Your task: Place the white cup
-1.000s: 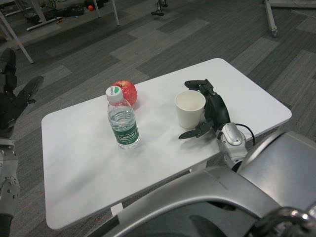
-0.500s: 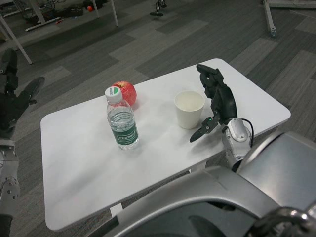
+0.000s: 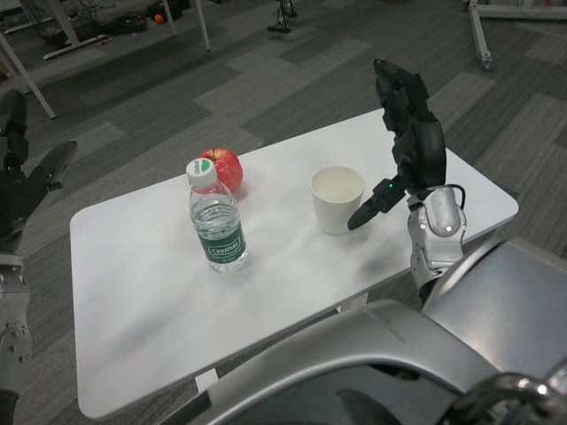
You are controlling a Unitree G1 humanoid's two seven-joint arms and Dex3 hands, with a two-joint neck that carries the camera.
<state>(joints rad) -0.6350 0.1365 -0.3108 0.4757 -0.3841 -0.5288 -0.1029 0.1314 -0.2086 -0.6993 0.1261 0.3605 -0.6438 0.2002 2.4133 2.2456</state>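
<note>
Standing upright, the white cup (image 3: 337,198) looks light, crushable; grip mid-wall. Right hand (image 3: 409,142) at three o'clock, spread, empty.

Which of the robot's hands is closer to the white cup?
The right hand. It is open, raised just right of the white cup, not touching it. The left hand is far off, beyond the table's left edge.

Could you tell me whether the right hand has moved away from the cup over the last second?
Yes. The right hand has lifted up and off to the right of the cup, which stands on the table; its fingers are open.
</note>
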